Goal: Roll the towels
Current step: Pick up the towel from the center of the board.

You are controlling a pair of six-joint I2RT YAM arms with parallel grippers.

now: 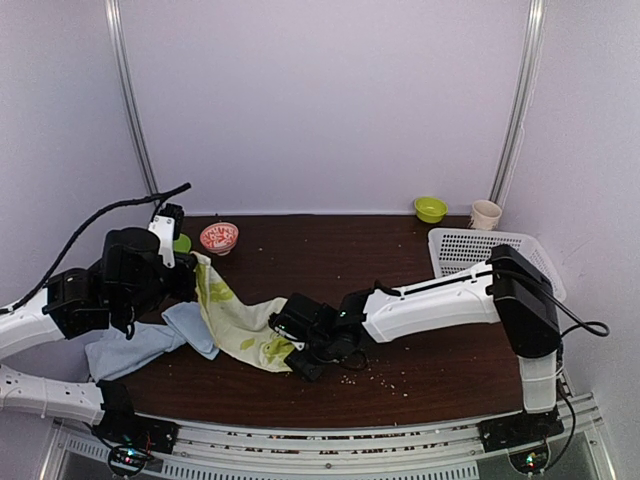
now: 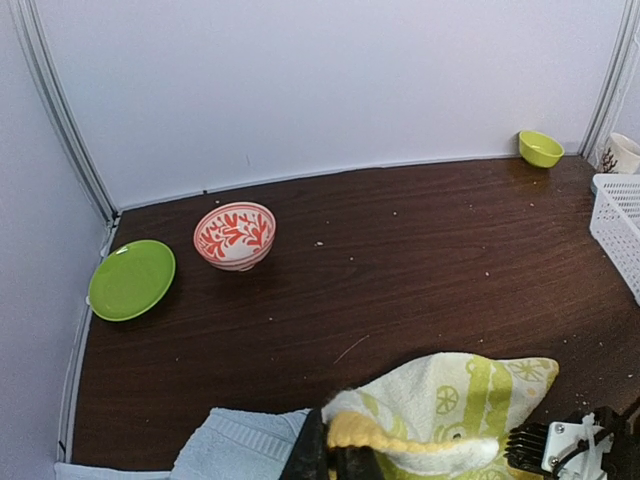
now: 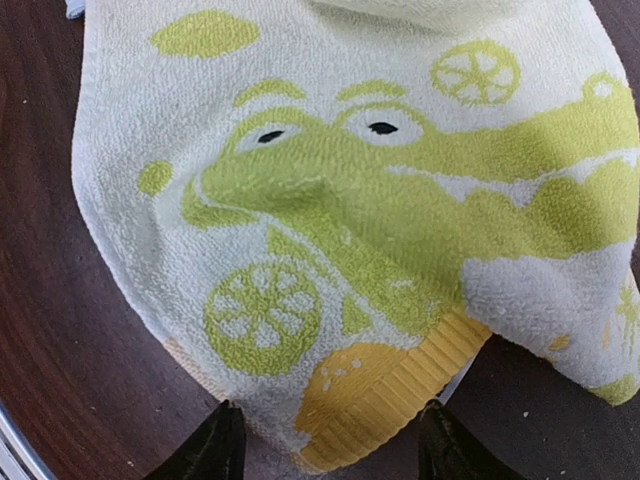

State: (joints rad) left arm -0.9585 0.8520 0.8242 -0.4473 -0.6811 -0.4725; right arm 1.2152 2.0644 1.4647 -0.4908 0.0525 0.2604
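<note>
Pale blue and plain, the longer towel [image 1: 135, 345] lies crumpled at the bench's [image 1: 430, 372] left near edge, touching the lime-and-cream towel [image 1: 240, 322]. The left end effector [image 2: 335, 462] pinches that printed towel's yellow hem and holds its far-left corner raised. The towel's long axis runs diagonally right and nearer, toward the right end effector [image 3: 330, 452], the nearer arm to that end. Its fingers are spread, with the yellow-edged corner just ahead. No writing is legible, only a crocodile-and-citrus print.
</note>
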